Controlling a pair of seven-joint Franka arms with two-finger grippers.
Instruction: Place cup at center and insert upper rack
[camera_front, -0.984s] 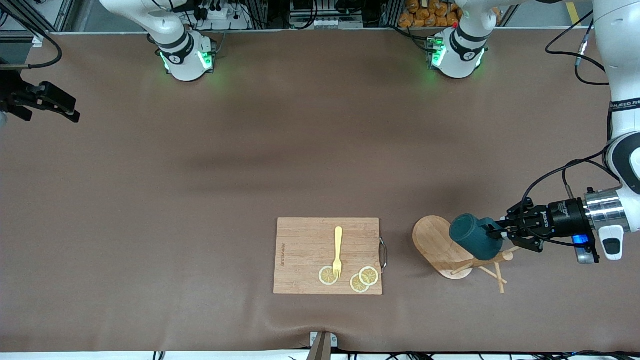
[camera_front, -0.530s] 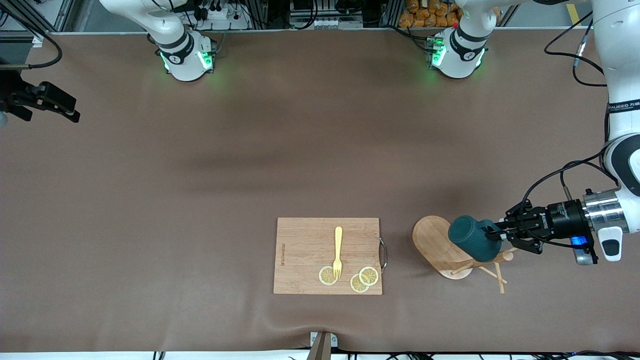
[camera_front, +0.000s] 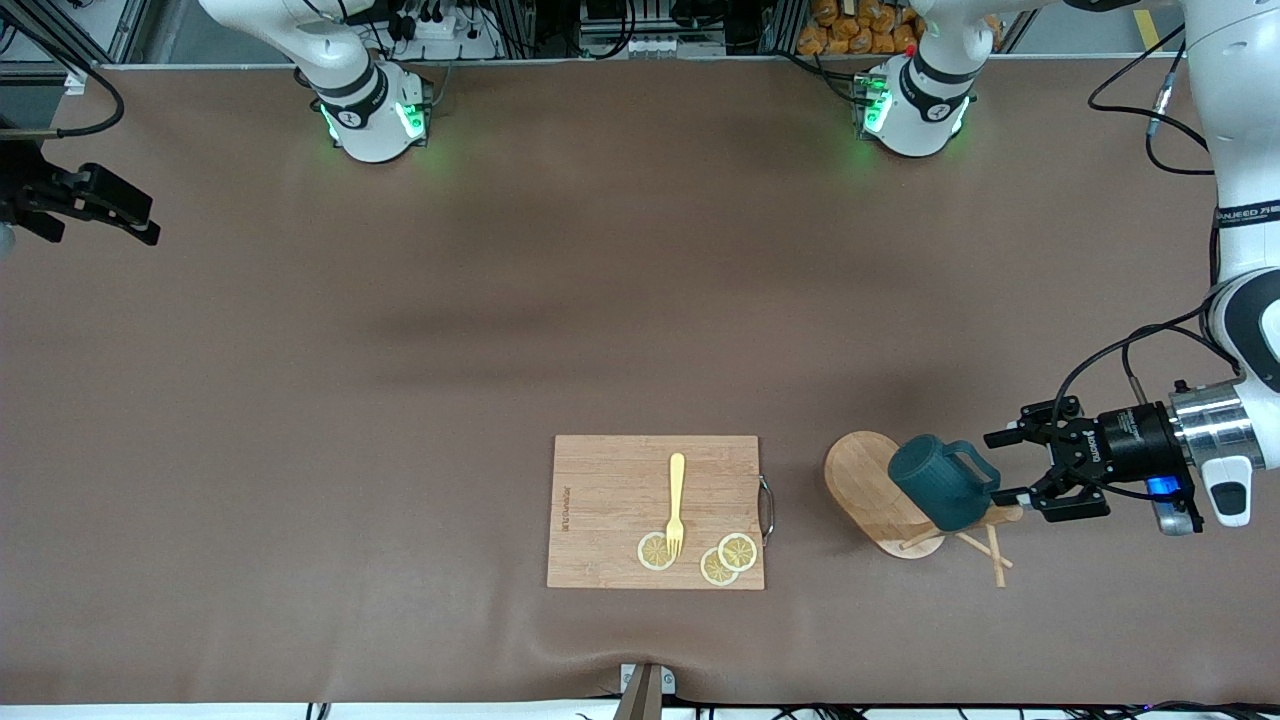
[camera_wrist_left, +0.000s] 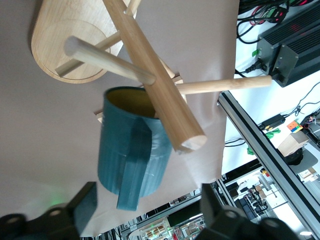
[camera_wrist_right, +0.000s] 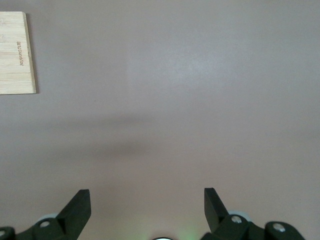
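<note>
- Looking at the left tool (camera_front: 1010, 466), its fingers are spread apart and nothing's in them; it sits just beside the cup (camera_front: 935, 484), on the side toward the left arm's end of the worktop (camera_front: 400, 380).
- Cup is hung on the rack (camera_front: 905, 500), tilted, handle (camera_front: 968, 462) pointing at the tool. In the left wrist view the cup (camera_wrist_left: 131, 147) looks like it's leaning against the post (camera_wrist_left: 152, 75), with pegs poking out around it. Rack is standing upright, oval base (camera_front: 862, 478) down flat, near the front edge of the worktop.
- My guess for the step: cup has just been let go on the rack, so back the open tool away and leave it hanging. Pulling sideways could drag the rack along.
- Right tool (camera_wrist_right: 147, 206) is open wide too, hovering over bare worktop, waiting.
- Cutting board (camera_front: 655, 510) with a fork (camera_front: 676, 505) and lemon slices (camera_front: 727, 558) sits beside the rack, toward the middle. Worth steering around.
</note>
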